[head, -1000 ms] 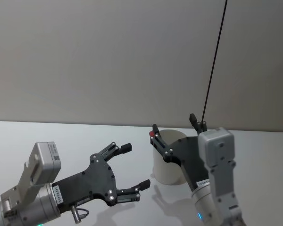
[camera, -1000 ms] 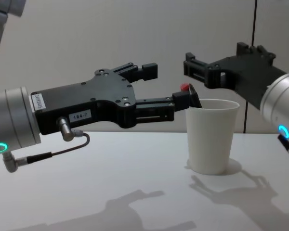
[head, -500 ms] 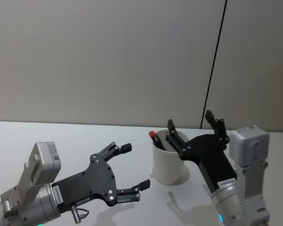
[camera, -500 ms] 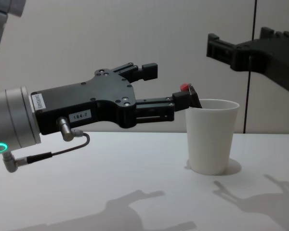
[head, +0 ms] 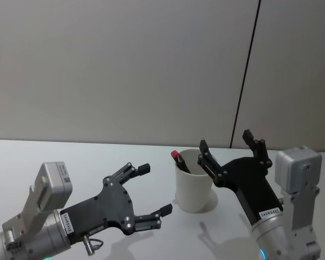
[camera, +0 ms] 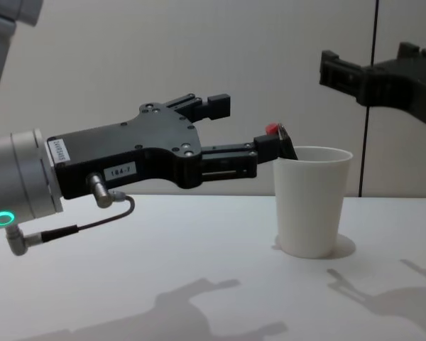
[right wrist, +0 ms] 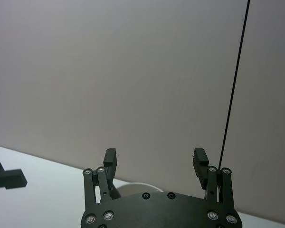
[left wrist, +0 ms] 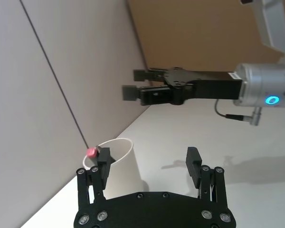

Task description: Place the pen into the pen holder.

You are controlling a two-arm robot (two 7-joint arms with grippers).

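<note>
One white cup (head: 193, 184) stands on the desk (head: 70, 157). One red-tipped pen (head: 179, 160) rests inside it. Two grippers flank it.

The left pincer (left wrist: 149, 164) is spread open with nothing between its fingers. Beyond it, a white paper cup (left wrist: 122, 161) stands on the pale tabletop (left wrist: 218, 142), with a pen's red tip (left wrist: 91, 152) showing above the rim. Farther off, the right pincer (left wrist: 142, 85) hangs open above the tabletop.
</note>
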